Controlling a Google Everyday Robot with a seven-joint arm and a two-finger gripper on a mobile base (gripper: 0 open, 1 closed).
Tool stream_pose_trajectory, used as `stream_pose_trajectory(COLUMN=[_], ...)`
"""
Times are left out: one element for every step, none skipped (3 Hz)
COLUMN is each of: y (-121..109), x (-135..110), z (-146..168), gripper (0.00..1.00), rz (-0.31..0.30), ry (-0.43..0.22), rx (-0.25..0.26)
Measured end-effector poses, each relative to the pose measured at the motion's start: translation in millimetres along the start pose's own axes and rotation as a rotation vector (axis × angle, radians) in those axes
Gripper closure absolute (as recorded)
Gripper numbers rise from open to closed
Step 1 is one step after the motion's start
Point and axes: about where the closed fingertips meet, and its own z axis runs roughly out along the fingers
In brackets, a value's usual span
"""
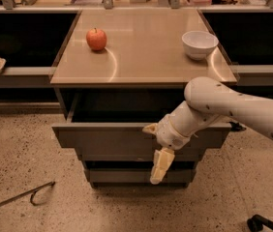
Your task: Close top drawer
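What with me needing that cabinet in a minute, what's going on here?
A robot arm is working at the top drawer, which it is meant to close. The drawer stands pulled out from the cabinet, not yet shut. The arm's wrist is at the drawer's front, and its hand hangs downward in front of the lower drawers. Contact can't be confirmed. An apple and a white bowl sit on the cabinet top.

A thick, smooth white arm (243,111), its shell marked with a few small dark dots, swells into a rounded joint up and right of the gripper (157,174), a pale cream blocky piece under a ringed white wrist, just below the top drawer (102,138) front.
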Motion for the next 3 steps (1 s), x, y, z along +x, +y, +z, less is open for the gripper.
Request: stream_pose_trajectory(y=[-33, -61, -71], x=[-2, -18, -14], z=[2, -2, 1], gripper=[0.0, 0.0, 0.0], rz=[0.001, -0.019, -0.017], ry=[0.012, 0.013, 0.023], rx=[0.008, 0.041, 0.039])
